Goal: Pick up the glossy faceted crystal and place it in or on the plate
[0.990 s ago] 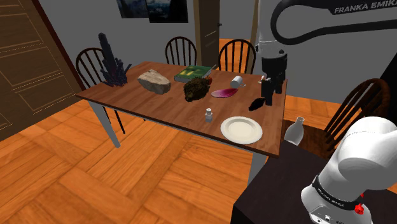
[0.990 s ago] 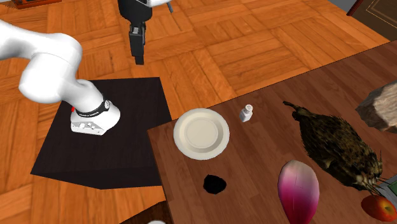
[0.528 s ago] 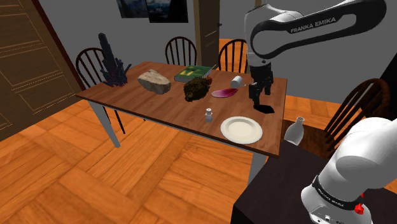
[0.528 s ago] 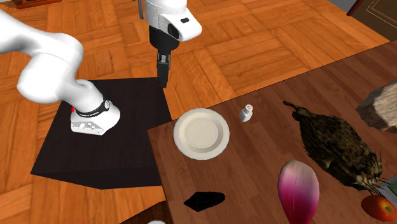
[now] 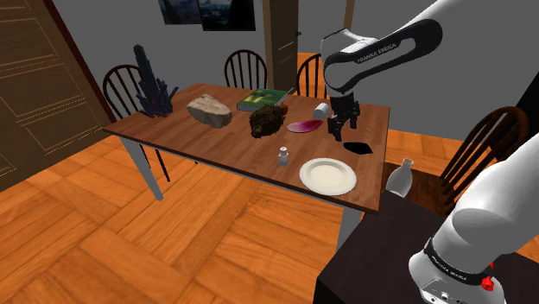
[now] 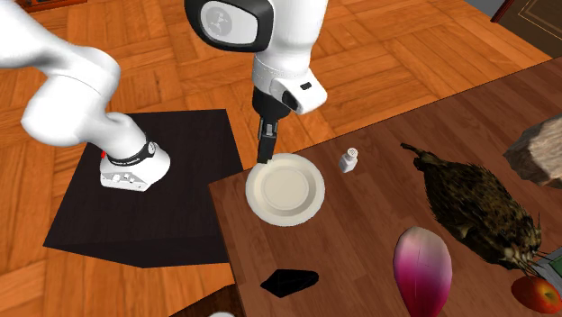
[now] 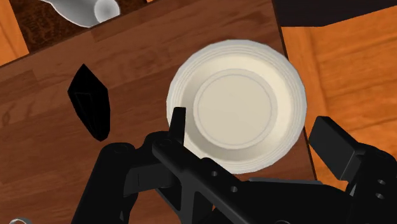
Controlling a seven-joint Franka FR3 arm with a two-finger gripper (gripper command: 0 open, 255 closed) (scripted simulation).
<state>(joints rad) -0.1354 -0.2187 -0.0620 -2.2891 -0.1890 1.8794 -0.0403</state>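
A small black faceted piece (image 5: 357, 148) (image 6: 288, 284) (image 7: 89, 102) lies flat on the wooden table (image 5: 216, 138) near its edge, a short way from the cream plate (image 5: 328, 175) (image 6: 288, 194) (image 7: 235, 105). The plate is bare. My black gripper (image 5: 335, 129) (image 6: 264, 151) (image 7: 254, 127) hangs open above the table, holding nothing. Seen from the wrist, the plate lies below and between the fingers, the black piece off to one side. A tall dark spiky crystal cluster (image 5: 151, 86) stands at the table's far corner, at the shoulder view's left.
A small shaker (image 5: 283, 155) (image 6: 349, 160) stands by the plate. Beyond it lie a brown bristly lump (image 5: 268, 121) (image 6: 477, 207), a pink-purple object (image 5: 304, 126) (image 6: 421, 270), a rock (image 5: 210, 110), a green book (image 5: 263, 99) and a tipped white cup (image 5: 322, 110). Chairs ring the table.
The arm swung in from beyond the table's edge until the gripper hung over the plate's rim. The black piece shifted slightly and now lies elongated. The fingers stayed open.
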